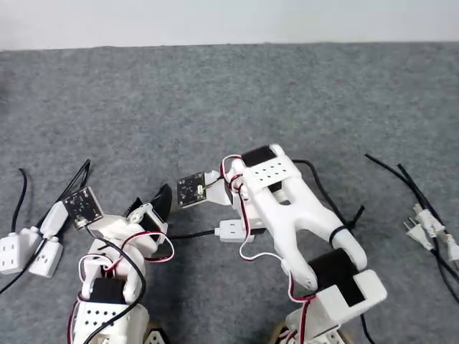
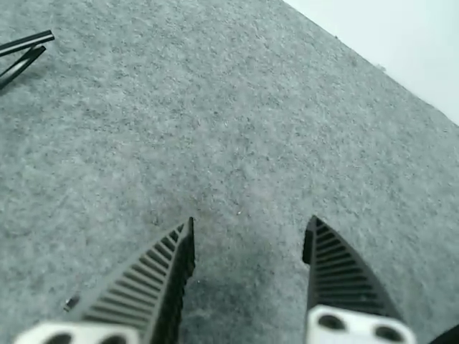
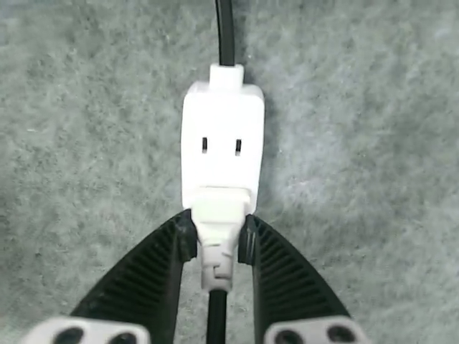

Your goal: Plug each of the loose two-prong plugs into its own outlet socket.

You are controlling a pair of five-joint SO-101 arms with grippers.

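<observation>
A white outlet block [image 3: 222, 147] with two slots lies on the grey carpet, and a black cord [image 3: 225, 29] leaves its far end. A white two-prong plug [image 3: 219, 215] is pushed into the block's near end, with my right gripper [image 3: 215, 228] shut on its sides. From above, this outlet block [image 1: 231, 231] lies at the table's middle, under the right arm. My left gripper [image 2: 249, 229] hangs open over bare carpet with nothing between its fingers; in the high view the left gripper [image 1: 152, 204] is left of the block. Loose white plugs [image 1: 429, 226] lie at the far right.
Two more white outlet blocks [image 1: 25, 252] with black cords lie at the left edge. Black cords [image 1: 401, 179] trail from the loose plugs on the right. Thin black cords [image 2: 25, 46] cross the carpet ahead of the left gripper. A pale wall [image 1: 229, 21] bounds the far side.
</observation>
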